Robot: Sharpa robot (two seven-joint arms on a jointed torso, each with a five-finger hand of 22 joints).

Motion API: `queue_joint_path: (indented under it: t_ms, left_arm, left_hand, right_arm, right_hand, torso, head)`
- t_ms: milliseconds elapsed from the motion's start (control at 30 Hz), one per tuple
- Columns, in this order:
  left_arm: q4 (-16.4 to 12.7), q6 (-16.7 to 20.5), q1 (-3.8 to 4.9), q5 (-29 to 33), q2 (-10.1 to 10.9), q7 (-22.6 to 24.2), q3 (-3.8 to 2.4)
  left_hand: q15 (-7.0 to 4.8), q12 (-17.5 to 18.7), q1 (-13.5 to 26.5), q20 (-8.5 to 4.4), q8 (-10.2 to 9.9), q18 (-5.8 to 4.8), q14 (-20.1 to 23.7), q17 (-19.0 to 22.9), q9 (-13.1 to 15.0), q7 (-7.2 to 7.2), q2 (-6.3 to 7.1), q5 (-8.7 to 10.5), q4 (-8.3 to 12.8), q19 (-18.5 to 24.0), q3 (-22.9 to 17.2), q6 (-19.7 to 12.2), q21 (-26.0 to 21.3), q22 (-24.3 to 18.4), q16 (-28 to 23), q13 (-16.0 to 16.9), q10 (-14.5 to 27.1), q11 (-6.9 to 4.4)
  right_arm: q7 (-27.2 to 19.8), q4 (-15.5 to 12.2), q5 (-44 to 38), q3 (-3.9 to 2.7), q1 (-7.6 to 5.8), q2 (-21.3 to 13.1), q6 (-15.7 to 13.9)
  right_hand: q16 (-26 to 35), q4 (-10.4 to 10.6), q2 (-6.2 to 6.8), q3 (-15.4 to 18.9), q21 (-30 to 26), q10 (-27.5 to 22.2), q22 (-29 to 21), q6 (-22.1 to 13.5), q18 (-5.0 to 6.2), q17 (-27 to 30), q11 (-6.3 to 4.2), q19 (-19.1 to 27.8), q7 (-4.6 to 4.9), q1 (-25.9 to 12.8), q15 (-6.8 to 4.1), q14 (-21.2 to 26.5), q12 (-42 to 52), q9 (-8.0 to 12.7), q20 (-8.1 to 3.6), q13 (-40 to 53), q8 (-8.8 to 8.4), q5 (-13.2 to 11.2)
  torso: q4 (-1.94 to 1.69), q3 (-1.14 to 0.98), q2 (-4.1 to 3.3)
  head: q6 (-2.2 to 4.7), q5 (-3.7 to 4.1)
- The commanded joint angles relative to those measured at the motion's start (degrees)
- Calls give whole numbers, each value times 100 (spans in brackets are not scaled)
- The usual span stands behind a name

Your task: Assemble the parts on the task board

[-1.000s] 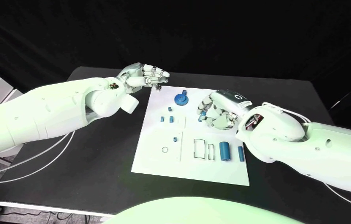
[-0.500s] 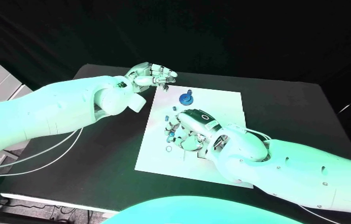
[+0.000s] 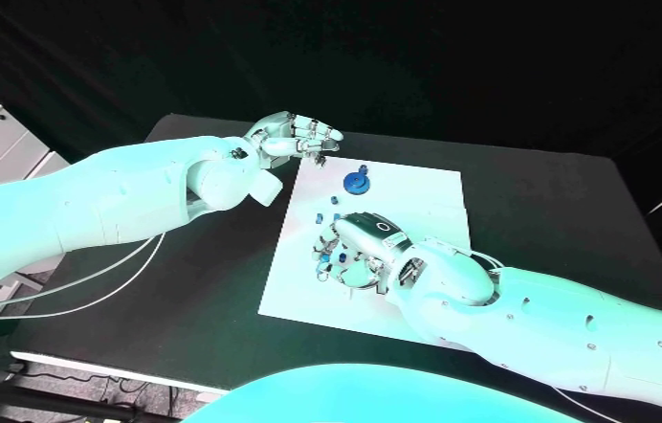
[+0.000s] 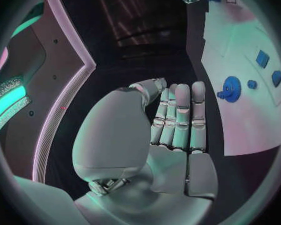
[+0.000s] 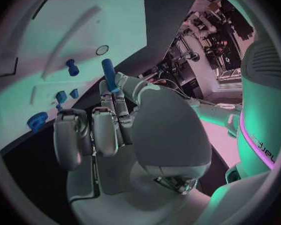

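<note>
**Q:** What did the head view show, going by the clock?

**A:** The flat white rectangular task board [image 3: 414, 203] lay mid-table on the black table top [image 3: 207, 279]. A blue toothed gear-shaped part [image 3: 355, 185] sat on the board toward 12 o'clock. The silver left hand [image 3: 294, 139] hung just off the board's corner at about 11 o'clock from the gear, fingers curled in together with nothing in them as far as I could see. The silver right hand [image 3: 356, 249] was low over the board's left half, at 6 o'clock from the gear, with a few small blue block-like parts [image 3: 319, 219] just beside it at its 11 o'clock. Couldn't tell its grip from up there.

**Q:** Left wrist view?

**A:** Same left hand [image 4: 172, 130], fingers side by side and straight-ish, thumb folded near them, holding nothing. Past it were the board [image 4: 240, 60], the gear [image 4: 231, 89] and a couple of the small blue blocks [image 4: 263, 58].

**Q:** And the right wrist?

**A:** That one settled it. The right hand [image 5: 115, 120] had a slim blue cylindrical pin [image 5: 109, 75] pinched between thumb and fingertips, poking up out of the grip, in the air near the board [image 5: 84, 25] rather than resting on it. Beyond were a little blue peg-shaped part [image 5: 72, 67] standing in the board, the small blocks [image 5: 62, 96] and the gear [image 5: 37, 120] near the board's edge.
</note>
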State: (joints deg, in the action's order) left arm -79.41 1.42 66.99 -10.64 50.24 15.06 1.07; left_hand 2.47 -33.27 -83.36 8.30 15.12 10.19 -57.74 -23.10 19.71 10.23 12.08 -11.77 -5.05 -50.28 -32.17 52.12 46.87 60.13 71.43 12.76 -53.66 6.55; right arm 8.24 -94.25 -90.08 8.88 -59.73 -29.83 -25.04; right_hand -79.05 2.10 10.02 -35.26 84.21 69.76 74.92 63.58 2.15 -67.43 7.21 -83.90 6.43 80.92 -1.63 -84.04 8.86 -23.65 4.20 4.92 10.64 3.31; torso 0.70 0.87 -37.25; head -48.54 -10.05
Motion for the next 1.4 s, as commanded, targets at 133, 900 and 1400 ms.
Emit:
queue_joint_path:
  t_ms: [133,900,1400]
  left_arm:
    - [-3,-80,2,46,-15,35,-4]
    - [14,-118,2,46,-25,8,-4]
    - [14,-112,2,42,-7,1,-4]
  left_hand:
    - [16,-21,53,7,11,33,-2,-9,7,8,-13,0,14,-39,-3,-32,-23,-9,3,-6,51,-6]
    - [18,-24,66,8,13,32,-1,-14,8,12,-14,2,12,-43,-1,-41,-31,-15,1,-9,59,-2]
    - [18,-24,66,8,13,32,-1,-14,8,12,-14,2,12,-43,-1,-41,-31,-15,1,-9,59,-2]
  right_arm:
    - [-69,56,-75,17,28,48,263]
    - [305,259,-403,64,87,186,431]
    - [374,176,-561,80,102,70,479]
  right_hand:
    - [2,-245,-74,-236,-36,521,1353,24,-97,9,-494,-447,28,13,-49,-181,199,-7,-47,373,17,11]
    - [16,-258,-74,-251,-54,514,1348,19,-94,36,-490,-441,32,0,-45,-175,188,-11,-46,379,15,10]
    - [15,-270,-65,-255,-46,512,1350,20,-95,34,-489,-443,32,-11,-44,-175,183,-15,-45,384,15,9]
  torso:
    - [1,-5,0]
    - [-3,-2,2]
    - [1,-4,5]
  head:
    - [-30,-10]
    - [-21,49]
    - [-44,27]
